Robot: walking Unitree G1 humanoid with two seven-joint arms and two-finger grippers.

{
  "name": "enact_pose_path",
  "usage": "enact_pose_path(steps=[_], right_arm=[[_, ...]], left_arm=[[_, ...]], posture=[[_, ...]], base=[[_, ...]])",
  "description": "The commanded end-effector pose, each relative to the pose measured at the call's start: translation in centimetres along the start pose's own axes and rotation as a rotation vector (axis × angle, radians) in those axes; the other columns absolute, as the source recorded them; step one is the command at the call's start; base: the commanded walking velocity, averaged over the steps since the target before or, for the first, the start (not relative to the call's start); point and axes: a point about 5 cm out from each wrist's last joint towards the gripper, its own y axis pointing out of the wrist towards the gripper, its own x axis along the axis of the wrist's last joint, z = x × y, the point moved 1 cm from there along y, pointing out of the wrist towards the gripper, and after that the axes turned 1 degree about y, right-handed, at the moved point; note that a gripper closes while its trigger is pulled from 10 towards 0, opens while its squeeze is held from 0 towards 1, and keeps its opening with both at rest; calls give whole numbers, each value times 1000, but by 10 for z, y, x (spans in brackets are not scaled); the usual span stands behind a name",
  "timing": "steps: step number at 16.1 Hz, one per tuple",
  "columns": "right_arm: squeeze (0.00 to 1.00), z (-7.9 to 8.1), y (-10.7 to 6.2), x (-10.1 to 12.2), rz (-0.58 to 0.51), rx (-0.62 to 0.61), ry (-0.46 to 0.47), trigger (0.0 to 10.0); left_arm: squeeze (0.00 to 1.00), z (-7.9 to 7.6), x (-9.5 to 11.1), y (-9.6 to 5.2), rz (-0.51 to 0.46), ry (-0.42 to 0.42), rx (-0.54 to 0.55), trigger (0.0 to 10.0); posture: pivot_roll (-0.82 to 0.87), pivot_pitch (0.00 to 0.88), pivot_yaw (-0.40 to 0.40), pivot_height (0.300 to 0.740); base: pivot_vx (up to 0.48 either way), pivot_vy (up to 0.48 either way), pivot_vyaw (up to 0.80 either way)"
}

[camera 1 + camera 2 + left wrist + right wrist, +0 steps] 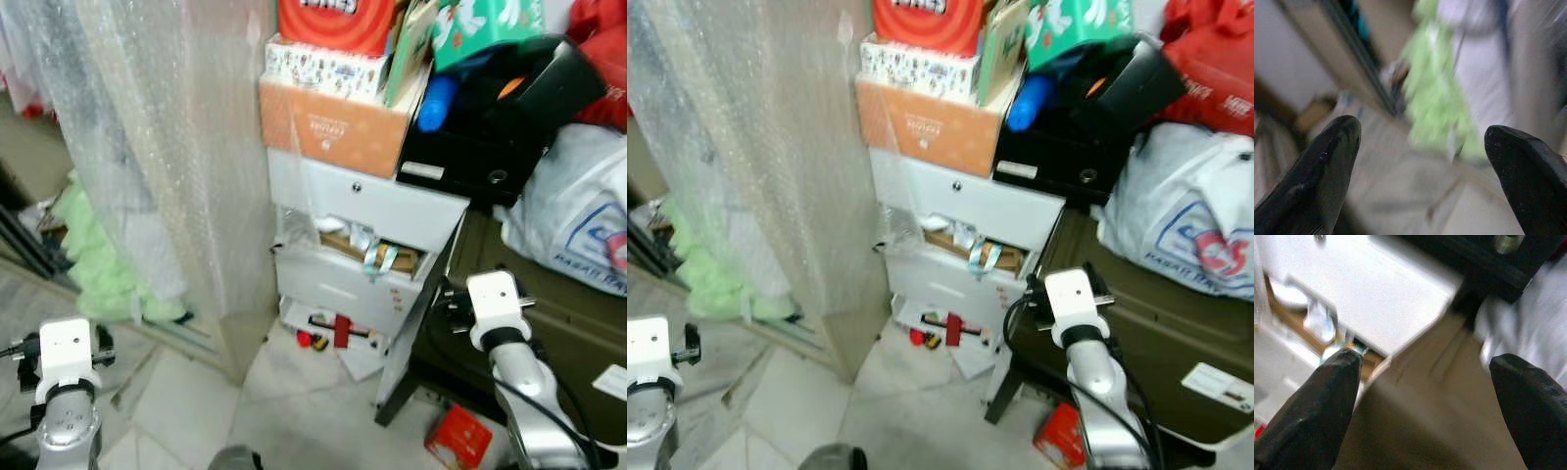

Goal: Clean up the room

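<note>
A white drawer unit point(367, 211) stands in the middle with its lower drawers pulled out and papers and tape spilling from one. Small red and black items point(333, 333) lie on the floor at its foot, and a red box point(458, 438) lies farther right. My right arm point(500, 308) is raised beside the unit's right side; its gripper point(1425, 362) is open, facing the drawer front and a dark olive surface. My left arm point(67, 367) is low at the left, its gripper point(1422, 132) open and empty above the floor near a green cloth point(1437, 98).
A cardboard box point(333, 122) stuffed with packages tops the unit, with a black case point(490, 137) beside it. White and red plastic bags point(578, 220) lie on a dark olive chest point(1176, 333) at right. A bubble-wrap sheet point(167, 147) hangs at left over a frame. Pale tiled floor point(294, 411) lies ahead.
</note>
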Motion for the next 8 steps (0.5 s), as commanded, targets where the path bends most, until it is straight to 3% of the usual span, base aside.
enact_pose_path(steps=[1, 3, 5, 8], right_arm=[[0, -1, -3, 20, -60, 3, 13, 10000], [0, 0, -11, 30, -79, 4, 55, 10000], [0, 6, -16, 27, -56, 19, 69, 10000], [0, 7, -13, 31, -48, 23, 83, 10000]], left_arm=[[0, -8, 24, -6, -107, -33, -58, 10000], [0, -26, 48, -19, -206, -78, -163, 10000], [0, -39, 56, -21, -231, -123, -211, 10000], [0, -40, 58, -19, -228, -146, -213, 10000]], posture=[[-79, 0, -17, 740], [-84, 0, -15, 740], [-85, 0, -17, 740], [-87, 0, -21, 740]], base=[[0, 0, 0], [0, 0, 0], [0, 0, 0], [0, 0, -696]])
